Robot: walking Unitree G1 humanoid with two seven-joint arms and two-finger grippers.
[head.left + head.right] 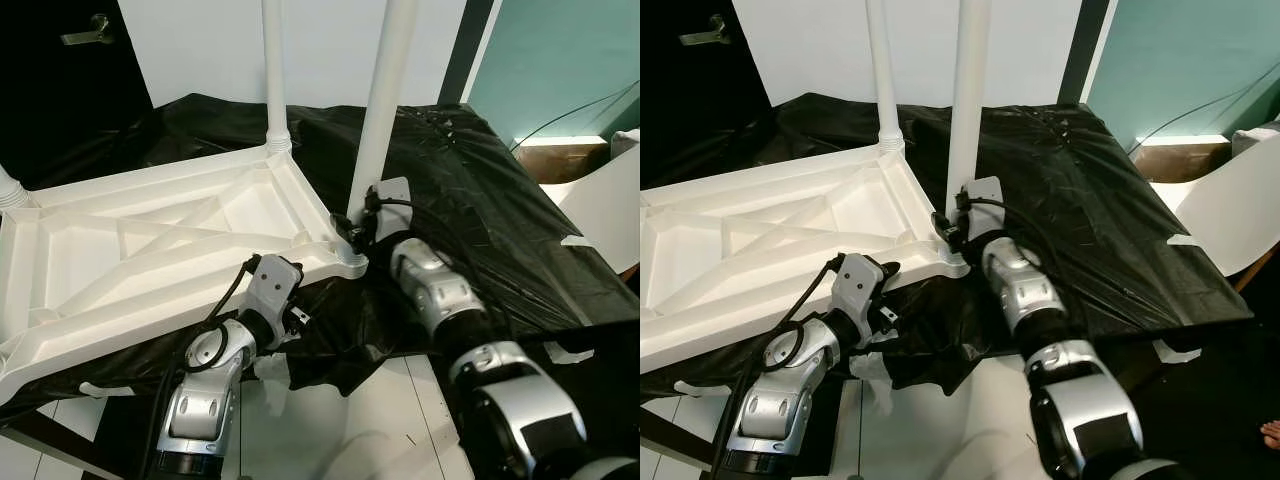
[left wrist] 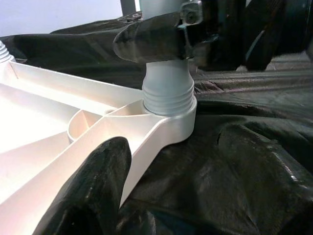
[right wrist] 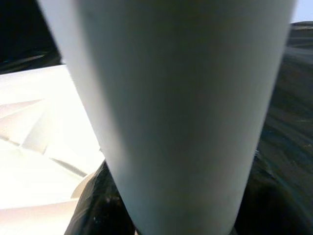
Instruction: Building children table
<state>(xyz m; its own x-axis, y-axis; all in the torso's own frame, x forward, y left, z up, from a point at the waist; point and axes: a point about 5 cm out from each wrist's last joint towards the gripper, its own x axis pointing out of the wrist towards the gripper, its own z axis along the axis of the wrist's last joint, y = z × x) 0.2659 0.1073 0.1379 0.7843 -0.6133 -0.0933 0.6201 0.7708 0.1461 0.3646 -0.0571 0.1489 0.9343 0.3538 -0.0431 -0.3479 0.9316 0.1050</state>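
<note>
A white plastic tabletop lies upside down on a black sheet. Two white legs stand upright in its corner sockets, one at the far corner and one at the near right corner. My right gripper is shut around the base of the near leg, just above its threaded socket. That leg is very close in the right wrist view. My left gripper is at the tabletop's near rim, left of that corner. One black finger shows against the rim and the other against the black sheet.
The black plastic sheet covers the raised surface and drops off at its near edge to white floor tiles. A third leg base shows at the far left corner. A white curved piece stands to the right.
</note>
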